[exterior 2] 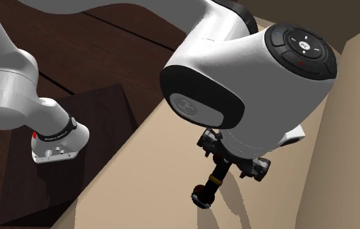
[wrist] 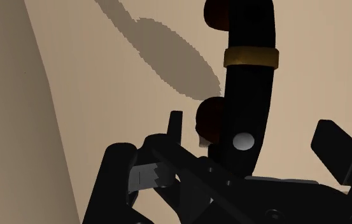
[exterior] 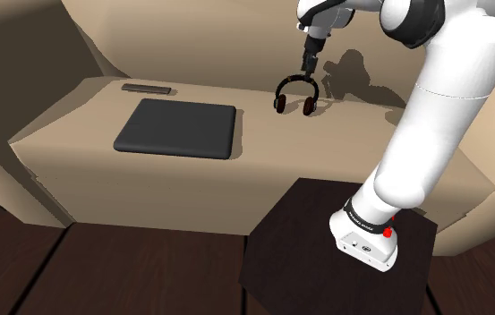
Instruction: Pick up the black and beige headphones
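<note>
Upright on the sofa seat close to the backrest: headphones (wrist: 249,95), with the gripper (exterior: 310,64) wide open astride the band. Looks light, stiff and slick; calls for a pinch at the band's top. Free room above, tight toward the backrest, dark pad (exterior: 175,128) well apart.

A: How much of the headphones (exterior 2: 201,195) shows in the second exterior view?
B: One ear cup and some band; the arm (exterior 2: 250,71) hides the rest. The wrist view's edge cuts their band off
</note>
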You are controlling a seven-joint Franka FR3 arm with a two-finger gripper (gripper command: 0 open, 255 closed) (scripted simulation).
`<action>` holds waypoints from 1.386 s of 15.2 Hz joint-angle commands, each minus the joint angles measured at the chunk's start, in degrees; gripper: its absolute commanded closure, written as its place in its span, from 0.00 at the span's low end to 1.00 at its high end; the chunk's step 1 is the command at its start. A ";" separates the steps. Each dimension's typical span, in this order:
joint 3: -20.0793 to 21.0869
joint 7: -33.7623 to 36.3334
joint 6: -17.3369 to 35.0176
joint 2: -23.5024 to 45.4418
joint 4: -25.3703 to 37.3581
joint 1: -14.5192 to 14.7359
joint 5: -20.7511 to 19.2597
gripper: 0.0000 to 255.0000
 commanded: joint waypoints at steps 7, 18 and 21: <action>0.27 -0.73 2.48 1.12 -1.61 -0.26 0.95 1.00; 0.04 -0.18 0.49 0.20 -0.33 -0.05 0.17 1.00; -0.16 0.32 -1.56 -0.66 1.08 0.11 -0.54 1.00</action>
